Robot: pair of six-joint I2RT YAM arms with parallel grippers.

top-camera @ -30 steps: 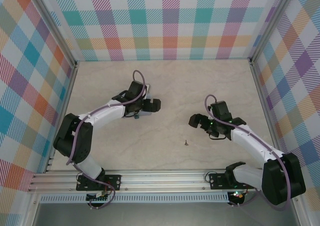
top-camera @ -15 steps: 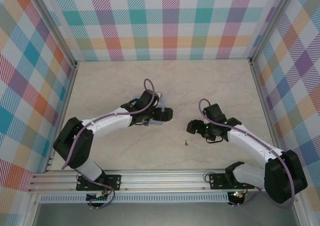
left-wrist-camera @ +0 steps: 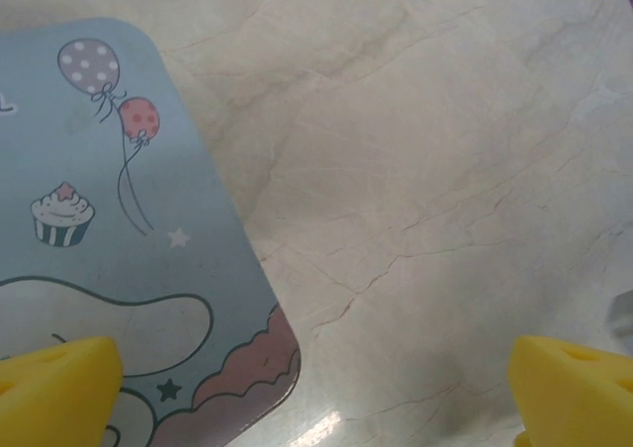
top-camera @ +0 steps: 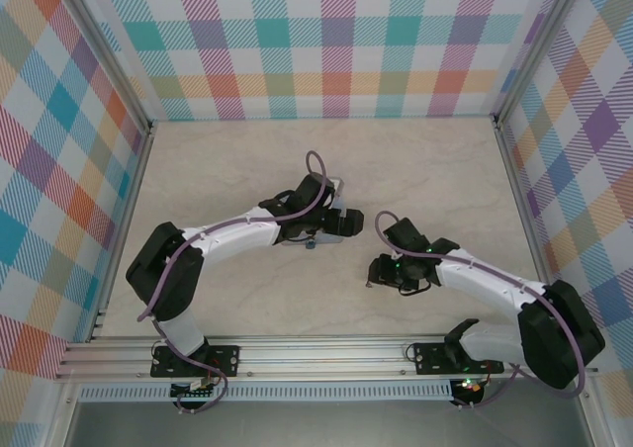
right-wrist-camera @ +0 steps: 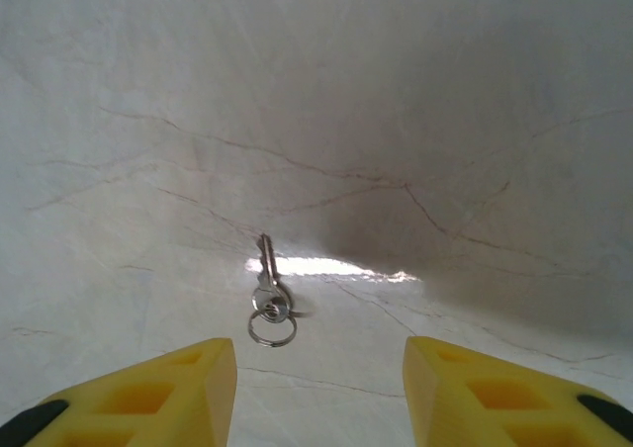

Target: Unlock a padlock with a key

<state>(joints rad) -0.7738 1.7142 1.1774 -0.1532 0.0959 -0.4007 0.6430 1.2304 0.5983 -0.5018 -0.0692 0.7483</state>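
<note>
The key (right-wrist-camera: pixel 264 274), a thin grey metal one with a small ring (right-wrist-camera: pixel 272 328) on its head, lies flat on the pale marble table. My right gripper (right-wrist-camera: pixel 321 373) hovers low over it. Its yellow fingers (right-wrist-camera: pixel 163 388) stand apart with nothing between them, and the key is just ahead of the left finger. From above, that right gripper (top-camera: pixel 380 271) is near the table's middle. My left gripper (left-wrist-camera: pixel 316 373) is wide open over the corner of a pale blue cartoon-printed tin (left-wrist-camera: pixel 99 220), holding nothing. The padlock is hidden.
From above, the left arm (top-camera: pixel 237 237) reaches to the table's middle, its left gripper (top-camera: pixel 346 222) close to the right one. Checked walls (top-camera: pixel 326 51) enclose the table on three sides. An aluminium rail (top-camera: pixel 316 353) runs along the near edge.
The left arm has swung right toward the table's middle, jaws still wide. My right gripper has moved left and down over the key, and its fingers have drawn closer together.
</note>
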